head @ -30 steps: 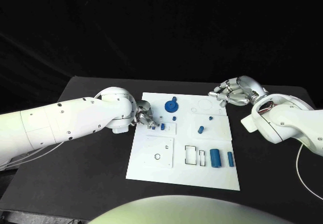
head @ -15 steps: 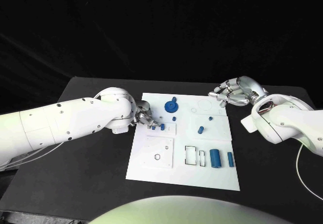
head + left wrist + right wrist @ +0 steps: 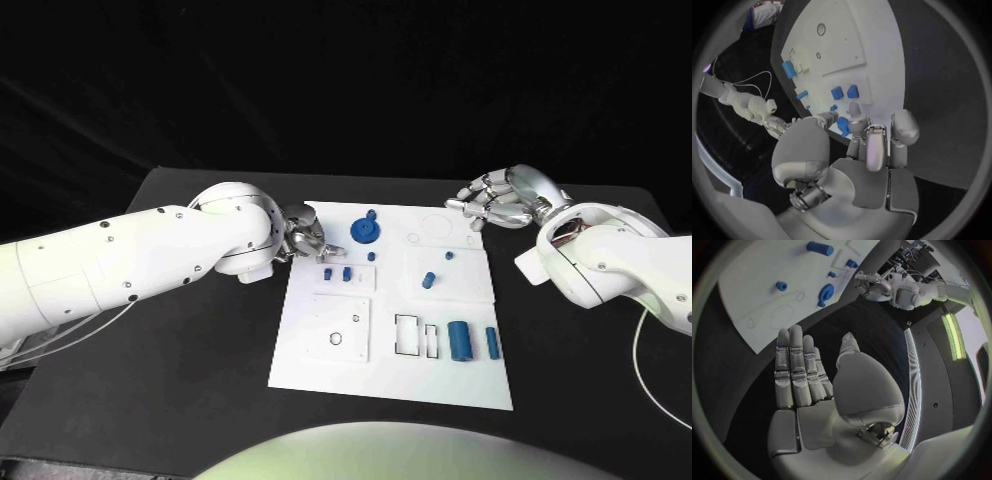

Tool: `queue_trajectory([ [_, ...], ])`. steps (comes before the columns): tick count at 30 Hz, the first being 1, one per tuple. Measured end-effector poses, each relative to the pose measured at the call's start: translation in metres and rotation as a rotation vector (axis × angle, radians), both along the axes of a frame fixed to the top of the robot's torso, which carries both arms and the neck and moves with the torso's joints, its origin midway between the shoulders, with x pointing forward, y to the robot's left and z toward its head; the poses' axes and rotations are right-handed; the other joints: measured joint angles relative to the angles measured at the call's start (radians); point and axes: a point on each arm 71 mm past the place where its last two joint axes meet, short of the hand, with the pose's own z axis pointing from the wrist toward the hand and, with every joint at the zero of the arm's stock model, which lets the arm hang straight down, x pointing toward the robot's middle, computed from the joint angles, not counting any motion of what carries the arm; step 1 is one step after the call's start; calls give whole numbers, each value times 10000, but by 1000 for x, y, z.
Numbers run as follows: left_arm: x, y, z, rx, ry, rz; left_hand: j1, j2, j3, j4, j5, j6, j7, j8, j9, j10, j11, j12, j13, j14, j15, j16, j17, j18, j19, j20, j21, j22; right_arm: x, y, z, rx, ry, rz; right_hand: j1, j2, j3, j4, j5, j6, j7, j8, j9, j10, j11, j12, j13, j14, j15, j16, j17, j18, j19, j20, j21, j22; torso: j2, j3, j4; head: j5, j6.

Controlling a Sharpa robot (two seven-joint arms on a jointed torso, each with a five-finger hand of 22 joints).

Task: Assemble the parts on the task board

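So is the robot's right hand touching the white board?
Apart. In the right wrist view, the right hand has its fingers stretched out over bare black table, and the task board lies past the fingertips with dark table showing between them.

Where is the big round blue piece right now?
In the head view, the big round blue piece sits near the far edge of the white board, just beside the left hand.
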Motion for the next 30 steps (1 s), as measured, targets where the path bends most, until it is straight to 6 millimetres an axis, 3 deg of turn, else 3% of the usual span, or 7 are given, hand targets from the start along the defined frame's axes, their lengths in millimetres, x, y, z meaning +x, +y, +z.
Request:
queue_trajectory([
  [2, 1, -1, 5, -378, -175, 113, 275, -107, 0, 0, 18, -379, 148, -171, -52, -536, 136, -405, -703, 2, 44, -111, 0, 1, -383, 77, -351, -598, 0, 0, 0, -5, -1, -8, 0, 0, 0, 0, 0, 0, 0, 0, 0, 0, 0, 0, 0, 0, 0, -39, 0, 0, 0, 0, 0, 0, -2, 0, 0, -11, 16],
  [3, 1, -2, 7, -678, -287, 175, 524, -225, -27, -27, 18, -773, 338, -314, -116, -1331, 295, -952, -1646, -7, 188, -505, -55, 166, -958, 186, -888, -1493, 0, -1, 0, -10, -1, -17, 0, 0, 0, 0, 0, 0, 0, 0, 0, 0, 0, 0, 0, 0, 0, -40, 0, 0, 0, 0, 0, 0, -2, 0, -1, -17, 23],
  [5, 3, -4, 10, -1160, -468, 223, 1068, -465, -105, -41, 18, -1431, 654, -511, -250, -2236, 596, -1326, -2291, -199, 452, -1123, -483, 386, -1625, 377, -1554, -2499, 1, -1, 0, -16, -4, -31, 0, 0, 0, 0, 0, 0, 0, 39, 0, 0, 0, 0, -21, 0, 0, -39, 0, 0, 0, 0, 0, -13, -2, 0, -5, -35, 43],
  [10, 5, -17, 14, -2289, -1167, -114, 3052, -923, -165, -165, 6, -2686, 1217, -985, -816, -4068, 1284, -2423, -3180, -2265, 1079, -3168, -3621, 544, -2888, 931, -3126, -4160, 2, -3, -1, -27, -51, -55, 714, -40, 72, -15, 0, 253, 15, 89, -133, 14, 13, -168, -469, -100, 55, -460, -64, 0, -111, 111, -222, -255, -5, 0, 0, -114, 71],
  [15, 9, -42, 14, -3320, -2366, -1216, 4980, -1094, 664, -906, 7, -2569, 1233, -1730, -1796, -4296, 1441, -4050, -4588, -3646, 1216, -4587, -5743, 544, -3105, 1079, -3763, -4583, 4, -4, 0, -4, -165, 14, 1583, -91, 72, -15, 0, 559, 17, -322, -398, 122, 9, -620, -1147, -380, 129, -943, -296, -1, -250, 250, -506, -570, 0, -7, 7, -207, 128],
  [22, 11, -65, 17, -3336, -4089, -3213, 5168, -1239, 744, -1441, -45, -1895, 1358, -2774, -3018, -4020, 1425, -5939, -6113, -3807, 1233, -4853, -6451, 544, -3141, 1043, -3764, -4616, 5, -3, 0, 73, -274, 216, 1741, -81, 72, -15, 0, 650, 36, -566, -527, 157, 44, -843, -1514, -519, 196, -1158, -442, -1, -349, 273, -622, -751, 7, 0, -26, -240, 178],
  [30, 12, -81, 13, -2299, -4949, -4892, 5205, -1276, 604, -1745, -54, -1496, 1400, -3337, -3606, -3842, 1494, -6730, -6736, -3501, 1281, -4166, -6606, 543, -3065, 1118, -3377, -4382, 4, -2, 1, 141, -342, 337, 1741, -81, 43, -44, 0, 651, 105, -680, -589, 182, 93, -945, -1676, -554, 231, -1240, -508, 0, -377, 301, -666, -829, 15, 12, -23, -240, 211],
])
